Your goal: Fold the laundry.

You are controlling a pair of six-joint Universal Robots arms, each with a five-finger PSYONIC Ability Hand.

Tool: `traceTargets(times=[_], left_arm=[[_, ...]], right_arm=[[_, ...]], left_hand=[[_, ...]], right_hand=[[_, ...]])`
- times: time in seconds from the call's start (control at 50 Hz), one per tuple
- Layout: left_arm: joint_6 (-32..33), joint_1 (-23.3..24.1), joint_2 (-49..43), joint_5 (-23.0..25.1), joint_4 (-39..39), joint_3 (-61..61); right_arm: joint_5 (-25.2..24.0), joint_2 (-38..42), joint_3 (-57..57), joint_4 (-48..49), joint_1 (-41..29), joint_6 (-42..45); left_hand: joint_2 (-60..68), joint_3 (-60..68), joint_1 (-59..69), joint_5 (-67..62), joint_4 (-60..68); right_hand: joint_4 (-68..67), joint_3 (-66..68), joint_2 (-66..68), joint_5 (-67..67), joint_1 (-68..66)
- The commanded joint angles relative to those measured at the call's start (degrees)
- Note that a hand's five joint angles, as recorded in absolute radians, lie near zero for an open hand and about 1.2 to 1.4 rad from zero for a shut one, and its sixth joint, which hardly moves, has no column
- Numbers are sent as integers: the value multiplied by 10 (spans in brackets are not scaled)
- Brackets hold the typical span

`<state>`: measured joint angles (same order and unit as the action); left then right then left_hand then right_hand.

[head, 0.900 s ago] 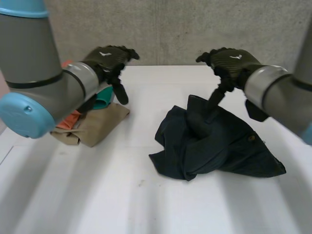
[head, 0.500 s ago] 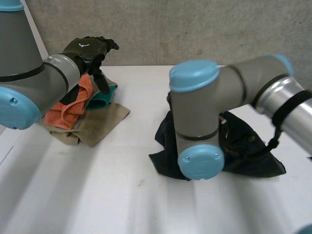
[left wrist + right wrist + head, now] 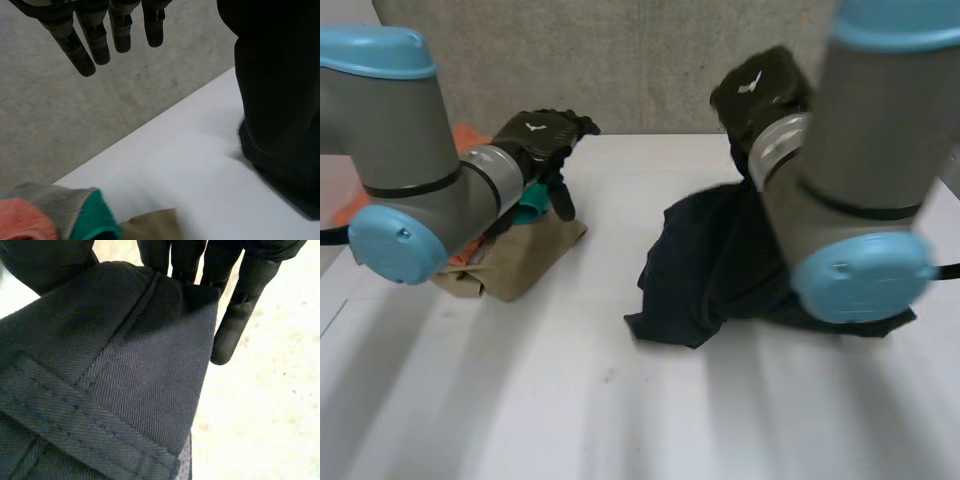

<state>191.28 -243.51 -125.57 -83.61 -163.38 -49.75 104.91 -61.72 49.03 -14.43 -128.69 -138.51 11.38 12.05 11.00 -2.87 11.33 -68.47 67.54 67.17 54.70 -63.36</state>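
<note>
A dark navy garment (image 3: 705,265) lies crumpled on the white table (image 3: 570,400), right of centre, with one part pulled up off the heap. My right hand (image 3: 760,90) holds that raised part above the heap. In the right wrist view a seamed edge of the garment (image 3: 140,375) is pinched between the thumb and the fingers (image 3: 235,315). My left hand (image 3: 542,140) hovers over the pile of clothes at the left, fingers (image 3: 100,40) straight and holding nothing. The hanging garment (image 3: 275,75) is well to the right of that hand.
At the table's left stands a pile of folded clothes: a tan piece (image 3: 525,255) at the bottom, with teal (image 3: 530,212) and orange (image 3: 470,245) pieces on it. My right forearm and elbow (image 3: 860,200) cover the garment's right side. A grey wall runs behind the table.
My right hand has risen and drawn part of the dark garment up with it, while its arm swung across the view. My left hand stays over the pile, having shifted slightly.
</note>
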Motion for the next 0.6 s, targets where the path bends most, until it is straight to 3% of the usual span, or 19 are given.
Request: traceTargets(times=[0.02, 0.16, 0.28, 0.32, 0.36, 0.38, 0.4, 0.44, 0.46, 0.54, 0.6], left_arm=[[1, 38, -51, 45, -4, 46], [2, 83, -113, 75, 3, 113], [17, 107, -161, 70, 27, 153], [30, 108, -177, 57, 36, 165], [37, 106, -187, 40, 34, 177], [42, 103, -193, 13, 27, 189], [45, 101, -194, -4, 21, 197], [49, 96, -195, -45, 7, 215], [50, 91, -192, -88, -9, 234], [45, 81, -153, -165, -66, 277], [40, 78, -124, -164, -120, 296]], right_arm=[[-167, -132, 101, 4, 50, -178], [-275, -190, 171, 26, 84, -275], [-299, -209, 207, 55, 98, -282], [-305, -211, 215, 62, 104, -283], [-305, -209, 217, 67, 108, -282], [-305, -208, 218, 70, 111, -281], [-301, -204, 216, 77, 115, -278], [-299, -192, 214, 86, 121, -273], [-294, -175, 205, 96, 127, -265], [-278, -118, 155, 136, 133, -247], [-265, -76, 105, 191, 135, -245]], left_hand=[[-14, -20, -10, 29, -13], [-14, -20, -10, 29, -13], [-14, -20, -10, 29, -13], [204, 198, 208, -189, 205], [445, 438, 448, -430, 445], [651, 644, 654, -636, 651], [686, 679, 690, -671, 686], [686, 680, 690, -671, 687], [686, 680, 690, -671, 687], [686, 680, 690, -671, 687], [686, 680, 690, -671, 687]], right_hand=[[-115, 125, 128, 153, -166], [-115, 125, 128, 153, -166], [-115, 125, 128, 153, -166], [-115, 125, 128, 153, -166], [-115, 125, 128, 153, -166], [-115, 125, 128, 153, -166], [-115, 125, 128, 153, -166], [-115, 125, 128, 153, -166], [-115, 125, 128, 153, -166], [-115, 125, 128, 153, -166], [-115, 125, 128, 153, -166]])
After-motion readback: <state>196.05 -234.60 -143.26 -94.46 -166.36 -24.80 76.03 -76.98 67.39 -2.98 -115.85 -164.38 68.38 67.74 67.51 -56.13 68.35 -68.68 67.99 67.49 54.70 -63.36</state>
